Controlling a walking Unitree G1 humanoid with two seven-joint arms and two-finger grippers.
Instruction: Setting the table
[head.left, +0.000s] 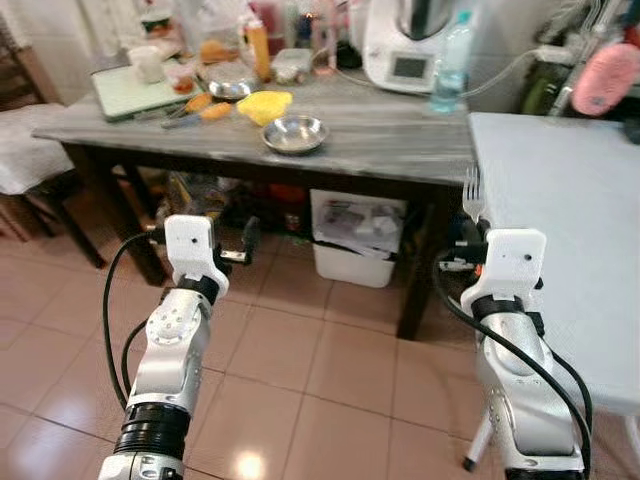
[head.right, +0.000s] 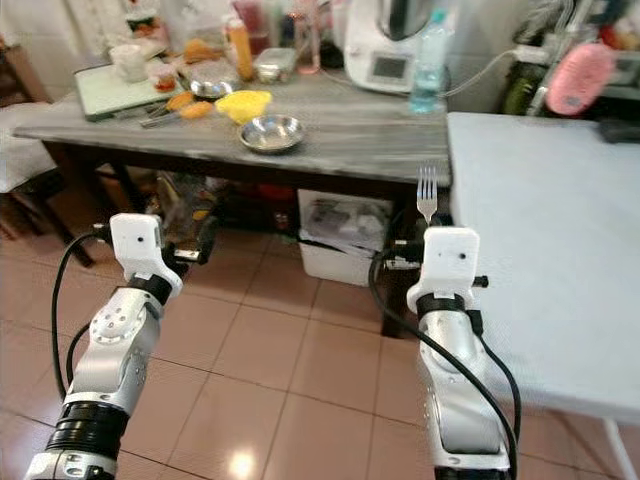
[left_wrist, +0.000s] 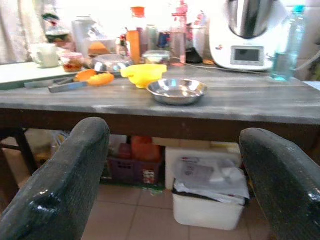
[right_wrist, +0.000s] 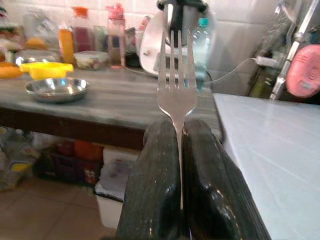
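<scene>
While the white table (head.right: 560, 200) lies just to its right, the right tool (right_wrist: 180, 150) should carry across and lower gently, keeping the fork (right_wrist: 176, 75) level. Its fingers pinch the handle, prongs upright above them. The left tool (left_wrist: 175, 165) hangs spread, holding nothing.

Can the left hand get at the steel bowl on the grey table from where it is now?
Probably yes. The left hand is open and empty, in front of the table edge, and the steel bowl sits near the front of the grey table with nothing before it. It must reach forward first.
</scene>
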